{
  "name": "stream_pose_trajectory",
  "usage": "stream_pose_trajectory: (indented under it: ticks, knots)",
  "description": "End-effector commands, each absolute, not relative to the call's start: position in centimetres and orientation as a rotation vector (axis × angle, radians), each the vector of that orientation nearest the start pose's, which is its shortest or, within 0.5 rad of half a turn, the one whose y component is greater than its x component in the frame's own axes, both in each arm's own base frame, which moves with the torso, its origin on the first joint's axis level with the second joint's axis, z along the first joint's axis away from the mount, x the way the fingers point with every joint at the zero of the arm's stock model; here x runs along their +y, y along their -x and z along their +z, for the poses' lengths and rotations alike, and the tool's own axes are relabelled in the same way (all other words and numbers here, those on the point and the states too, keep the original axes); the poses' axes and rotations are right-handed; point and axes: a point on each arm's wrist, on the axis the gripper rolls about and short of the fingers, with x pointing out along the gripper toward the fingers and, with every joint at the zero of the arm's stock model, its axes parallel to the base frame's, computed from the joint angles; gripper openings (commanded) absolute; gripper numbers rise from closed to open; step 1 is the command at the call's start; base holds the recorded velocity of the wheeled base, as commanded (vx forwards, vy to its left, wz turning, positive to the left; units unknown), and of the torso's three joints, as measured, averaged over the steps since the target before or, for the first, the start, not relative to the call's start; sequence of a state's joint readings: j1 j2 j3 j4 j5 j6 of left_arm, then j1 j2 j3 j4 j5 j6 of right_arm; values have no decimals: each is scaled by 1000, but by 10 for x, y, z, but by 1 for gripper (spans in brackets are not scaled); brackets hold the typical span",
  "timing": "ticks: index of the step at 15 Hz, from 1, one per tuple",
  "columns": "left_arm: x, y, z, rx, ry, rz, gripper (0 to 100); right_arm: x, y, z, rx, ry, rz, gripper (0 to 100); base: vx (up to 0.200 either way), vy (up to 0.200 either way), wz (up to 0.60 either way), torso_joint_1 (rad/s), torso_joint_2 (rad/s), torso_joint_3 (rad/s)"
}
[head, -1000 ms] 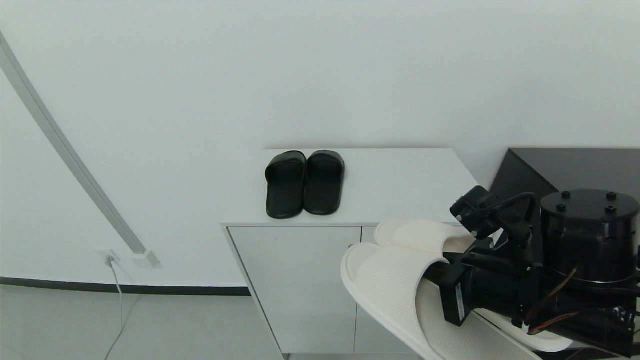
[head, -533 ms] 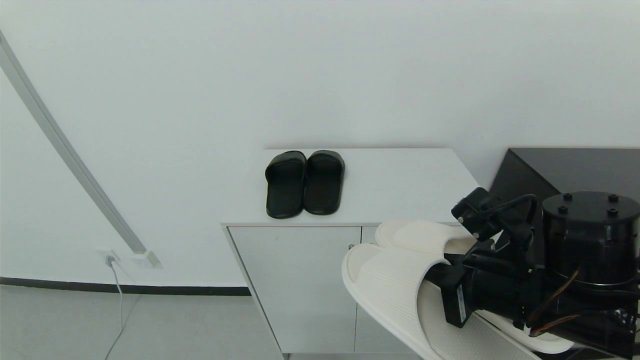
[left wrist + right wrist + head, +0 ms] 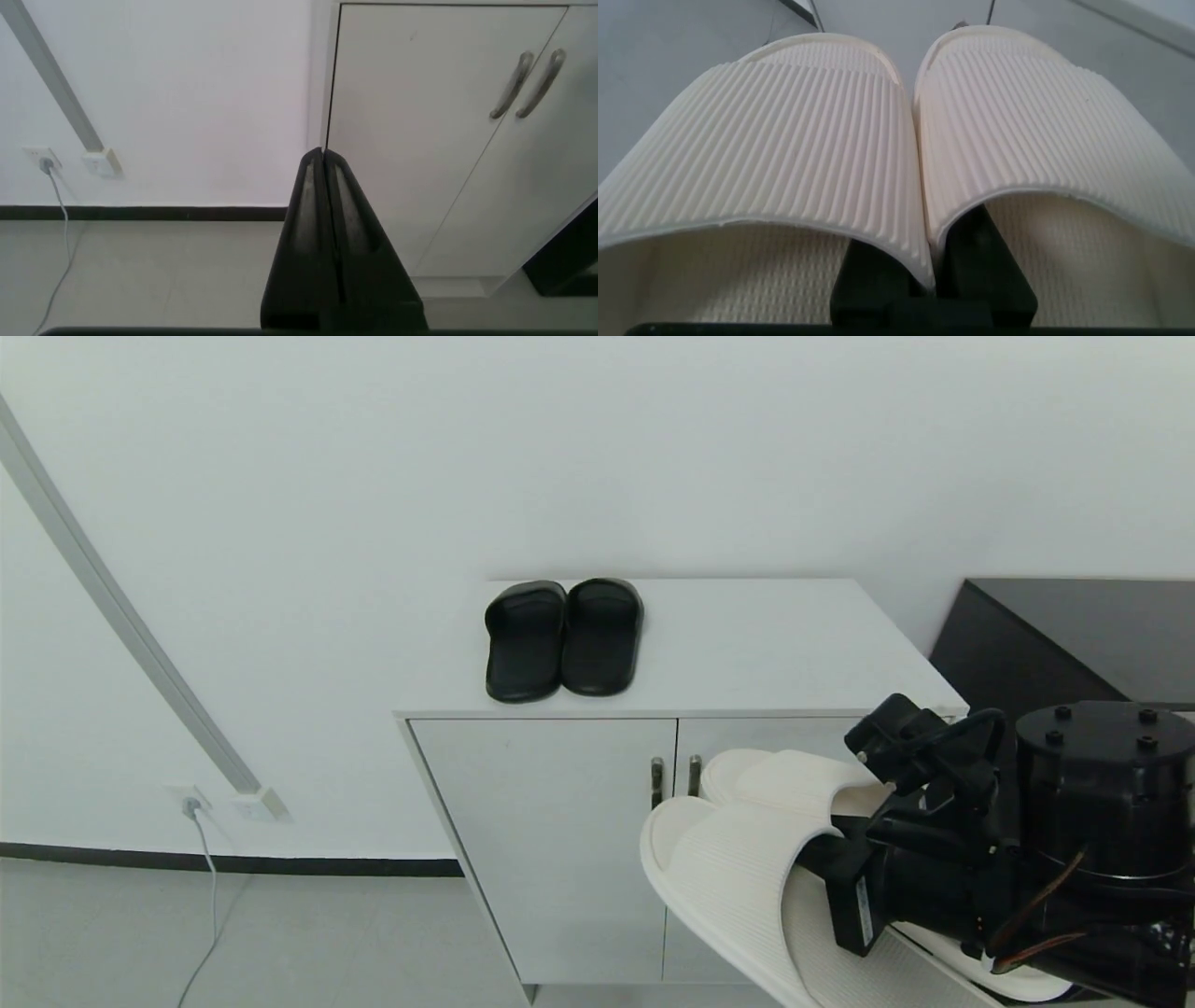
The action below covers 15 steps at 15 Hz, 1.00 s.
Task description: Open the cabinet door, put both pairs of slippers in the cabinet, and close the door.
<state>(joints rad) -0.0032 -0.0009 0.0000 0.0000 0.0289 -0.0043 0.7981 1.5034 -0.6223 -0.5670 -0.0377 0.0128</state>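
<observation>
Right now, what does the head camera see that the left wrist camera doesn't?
Head view's extras: the black slippers side by side on the cabinet top, and the white slippers gripped by the right tool. Left wrist view's extra: the left tool, shut and empty, up close. Shared: the closed cabinet doors, their two handles, the wall socket with its cable, and the floor.

left claw (image 3: 323, 161): fingers pressed together | right claw (image 3: 822, 847): clamped on white slippers (image 3: 733, 868)
</observation>
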Motion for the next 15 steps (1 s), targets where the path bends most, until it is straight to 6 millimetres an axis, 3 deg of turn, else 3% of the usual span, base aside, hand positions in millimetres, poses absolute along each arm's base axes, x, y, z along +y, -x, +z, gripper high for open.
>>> stream_pose_trajectory:
  ticks: [1, 3, 4, 15]
  knots:
    - [1, 23, 75, 0, 5, 26, 0, 176, -173, 180, 302, 120, 751, 0, 0, 0, 0, -222, 544, 310]
    - [1, 23, 75, 0, 5, 25, 0, 176, -172, 181, 279, 126, 757, 0, 0, 0, 0, -215, 535, 317]
    - [1, 23, 75, 1, 5, 23, 100, 176, -172, 180, 281, 127, 760, 0, 0, 0, 0, -212, 530, 330]
    - [1, 23, 75, 0, 2, 21, 100, 176, -171, 173, 297, 158, 765, 0, 0, 0, 0, -169, 493, 321]
